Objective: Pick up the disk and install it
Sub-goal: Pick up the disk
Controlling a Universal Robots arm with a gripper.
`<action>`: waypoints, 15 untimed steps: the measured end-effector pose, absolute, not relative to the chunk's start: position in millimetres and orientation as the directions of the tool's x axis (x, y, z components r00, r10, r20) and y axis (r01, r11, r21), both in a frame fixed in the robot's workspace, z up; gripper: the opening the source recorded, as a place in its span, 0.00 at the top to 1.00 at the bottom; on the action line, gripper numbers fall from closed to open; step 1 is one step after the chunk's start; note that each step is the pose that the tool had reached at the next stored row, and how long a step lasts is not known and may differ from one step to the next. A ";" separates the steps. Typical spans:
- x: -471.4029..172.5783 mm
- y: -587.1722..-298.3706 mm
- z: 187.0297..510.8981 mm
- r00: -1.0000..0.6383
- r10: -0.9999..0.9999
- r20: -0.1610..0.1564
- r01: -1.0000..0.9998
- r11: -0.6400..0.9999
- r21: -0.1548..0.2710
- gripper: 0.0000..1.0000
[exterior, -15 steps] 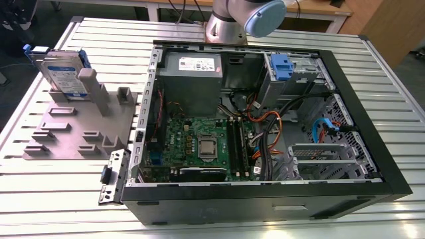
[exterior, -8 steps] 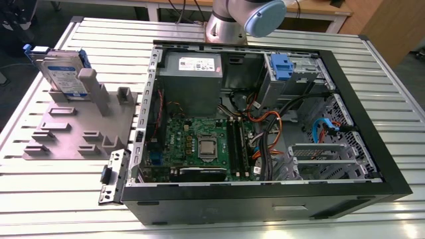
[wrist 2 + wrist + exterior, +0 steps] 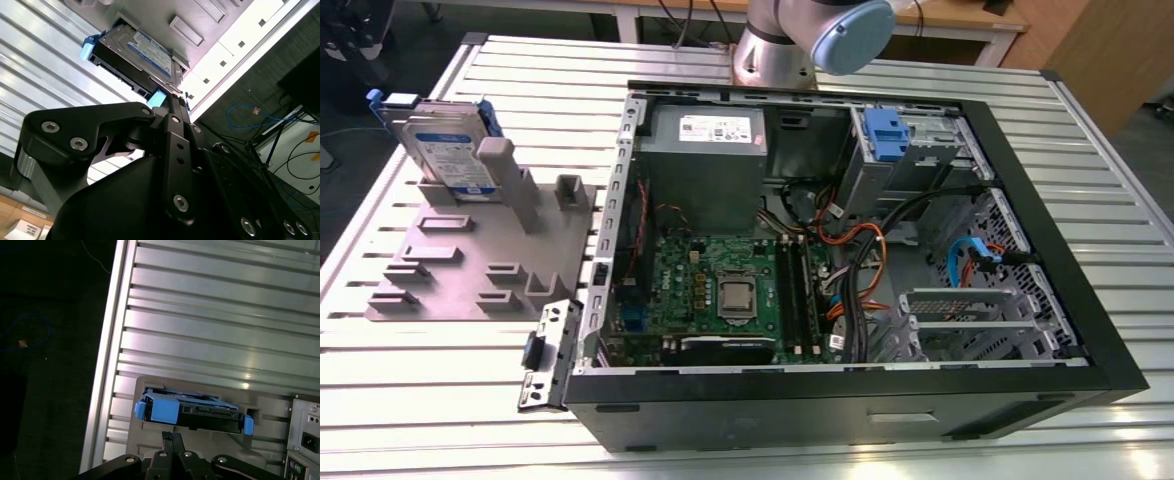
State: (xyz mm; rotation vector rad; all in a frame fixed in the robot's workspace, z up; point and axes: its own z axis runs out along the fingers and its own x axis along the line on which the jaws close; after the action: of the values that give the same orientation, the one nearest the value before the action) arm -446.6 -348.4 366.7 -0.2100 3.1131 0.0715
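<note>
The disk (image 3: 447, 145) stands on edge, untouched, in a slot at one corner of the grey holder plate (image 3: 467, 270), just beside one of the plate's upright posts. In the first wrist view the gripper (image 3: 172, 436) points at the disk's blue-framed edge from clear of the plate, its fingertips apparently pressed together on nothing. Brought in like that, it would likely ram that edge and tip the disk in its slot. A grab on the plastic frame alone could flex and slip.

The gripper (image 3: 172, 436) hangs with jaws closed.
</note>
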 end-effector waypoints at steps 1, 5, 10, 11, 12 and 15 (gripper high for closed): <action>-446.6 -348.4 366.7 -0.990 -0.138 -0.024 -0.139 0.989 0.044 0.89; -446.6 -348.3 366.8 -0.987 -0.158 -0.024 -0.158 0.986 0.044 0.89; -446.6 -348.4 366.8 -0.984 -0.179 -0.024 -0.180 0.983 0.044 0.89; -446.6 -348.4 366.8 -0.983 -0.183 -0.024 -0.184 0.982 0.044 0.89; -446.6 -348.4 366.7 -0.982 -0.188 -0.024 -0.188 0.981 0.044 0.89; -446.6 -348.4 366.7 -0.979 -0.203 -0.024 -0.203 0.978 0.044 0.89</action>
State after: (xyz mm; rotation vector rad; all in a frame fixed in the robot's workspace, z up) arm -446.6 -348.4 366.7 -0.3187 3.1055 0.0726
